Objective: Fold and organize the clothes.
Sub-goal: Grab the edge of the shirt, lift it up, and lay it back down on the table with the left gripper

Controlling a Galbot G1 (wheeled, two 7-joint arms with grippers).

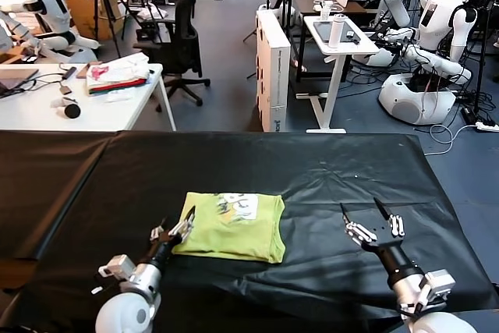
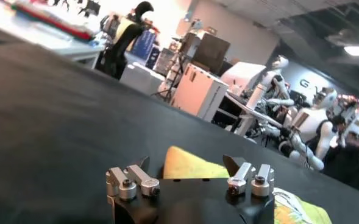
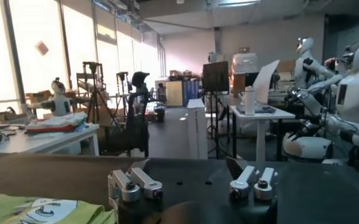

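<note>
Black cloth-covered table (image 1: pixel 327 169) bears folded T-shirt (image 1: pixel 234 228) between open hands.

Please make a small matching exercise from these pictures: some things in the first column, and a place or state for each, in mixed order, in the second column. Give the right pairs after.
Column 1
1. T-shirt
2. left claw
3. right claw
4. black table cover

Column 2
A. open, over bare cloth, apart from the shirt
B. spread under everything
C. lime green, folded, lying flat
D. open, at the shirt's edge

Pairs: 1-C, 2-D, 3-A, 4-B
</note>
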